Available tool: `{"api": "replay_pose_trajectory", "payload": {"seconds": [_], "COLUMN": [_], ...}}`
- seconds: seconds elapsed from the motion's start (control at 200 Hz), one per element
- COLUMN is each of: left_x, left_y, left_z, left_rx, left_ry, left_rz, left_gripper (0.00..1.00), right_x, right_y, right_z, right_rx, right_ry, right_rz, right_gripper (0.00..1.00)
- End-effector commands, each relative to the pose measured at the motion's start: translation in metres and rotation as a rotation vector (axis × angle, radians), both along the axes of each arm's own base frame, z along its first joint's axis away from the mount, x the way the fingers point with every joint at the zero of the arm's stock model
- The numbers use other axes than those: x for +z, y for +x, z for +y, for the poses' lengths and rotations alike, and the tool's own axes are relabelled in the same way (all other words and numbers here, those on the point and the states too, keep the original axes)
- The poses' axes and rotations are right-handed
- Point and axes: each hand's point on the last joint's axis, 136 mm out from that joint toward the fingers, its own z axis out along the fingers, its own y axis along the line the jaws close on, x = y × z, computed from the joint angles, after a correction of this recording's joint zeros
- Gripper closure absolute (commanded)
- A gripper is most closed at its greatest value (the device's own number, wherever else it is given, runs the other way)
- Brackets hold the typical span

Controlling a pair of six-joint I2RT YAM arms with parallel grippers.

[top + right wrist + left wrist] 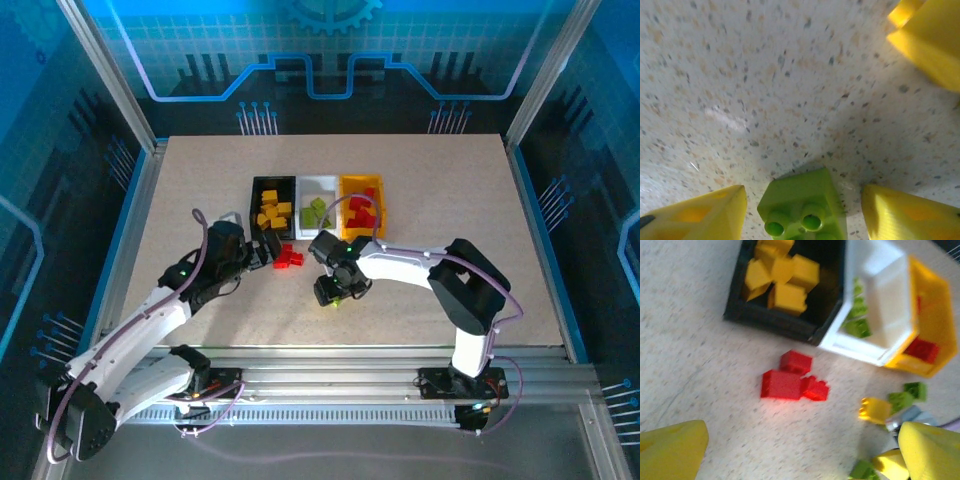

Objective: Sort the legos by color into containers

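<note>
Three containers stand side by side at mid-table: a black bin with yellow legos, a white bin with green ones, and a yellow-orange bin with red ones. Three red legos lie loose in front of the black bin. My left gripper hovers near them, open and empty. My right gripper is low over the table. A lime green lego sits between its fingers with a gap on each side.
A loose yellow lego and a green one lie near the right gripper, in front of the bins. A yellow shape shows at the upper right of the right wrist view. Raised rails edge the table.
</note>
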Motion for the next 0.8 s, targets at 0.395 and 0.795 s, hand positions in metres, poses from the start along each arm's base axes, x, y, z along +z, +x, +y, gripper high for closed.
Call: {"api": "replay_pose_trajectory", "payload": {"seconds": [0.395,0.795], "left_x": [-0.026,-0.037], "left_y": [-0.007,-0.012], "left_z": [0.012,0.008], "left_rx": [0.073,0.055], "left_ry": [0.024,0.014], "left_rz": [0.059,0.105], "left_gripper": [0.01,0.01], "right_x": [0.056,0.123], "right_y": [0.028,0.164], "right_z": [0.002,0.010], "right_rx": [-0.024,-0.282], "right_ry": [0.033,0.169], "right_rz": [-0.151,-0.326], "right_gripper": [0.65,0.65]}}
